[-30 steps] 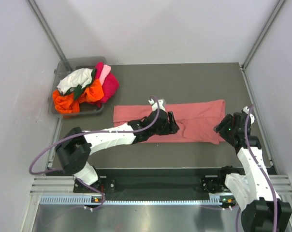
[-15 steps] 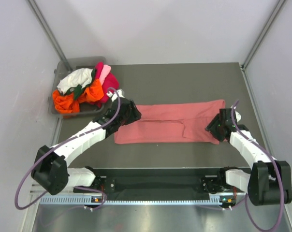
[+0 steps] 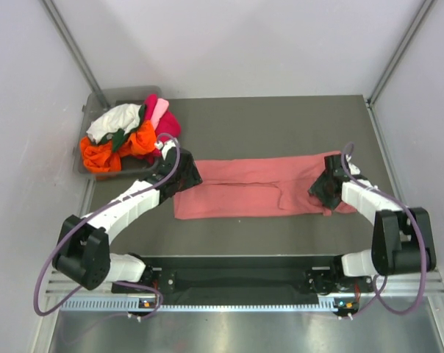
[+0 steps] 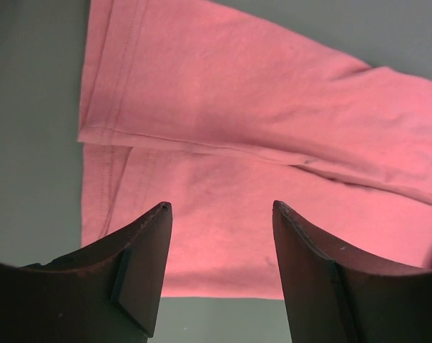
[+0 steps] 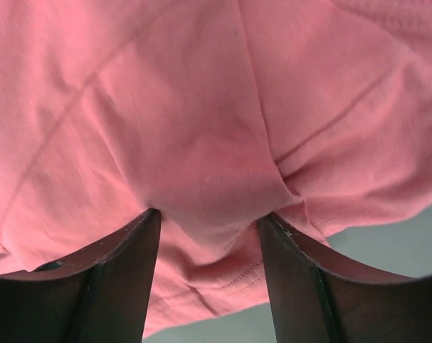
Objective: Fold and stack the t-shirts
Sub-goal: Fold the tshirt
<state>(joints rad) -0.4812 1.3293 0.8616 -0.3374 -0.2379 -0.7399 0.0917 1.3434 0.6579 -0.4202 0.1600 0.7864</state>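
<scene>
A salmon-pink t-shirt (image 3: 259,187) lies flat on the dark tabletop (image 3: 281,125), folded into 1 long band running from left to right. The left arm (image 3: 130,206) reaches to the shirt's left end, and the left jaws stand apart just above it. In the left wrist view the 2 dark fingers (image 4: 141,264) frame the stitched hem and a lengthwise fold edge, with bare tabletop showing past the shirt's left and near edges. The right arm (image 3: 365,195) reaches to the shirt's right end. The right jaws are also apart, set low over the cloth, and a rumpled ridge of the shirt sits between their 2 fingers (image 5: 116,286). Whether those fingers touch the cloth cannot be told. Beyond the shirt's far left corner, a grey bin (image 3: 126,93) holds a pile of t-shirts (image 3: 123,136) in orange, white, magenta, light pink and dark green. The bin stands near the shirt but apart from it.
</scene>
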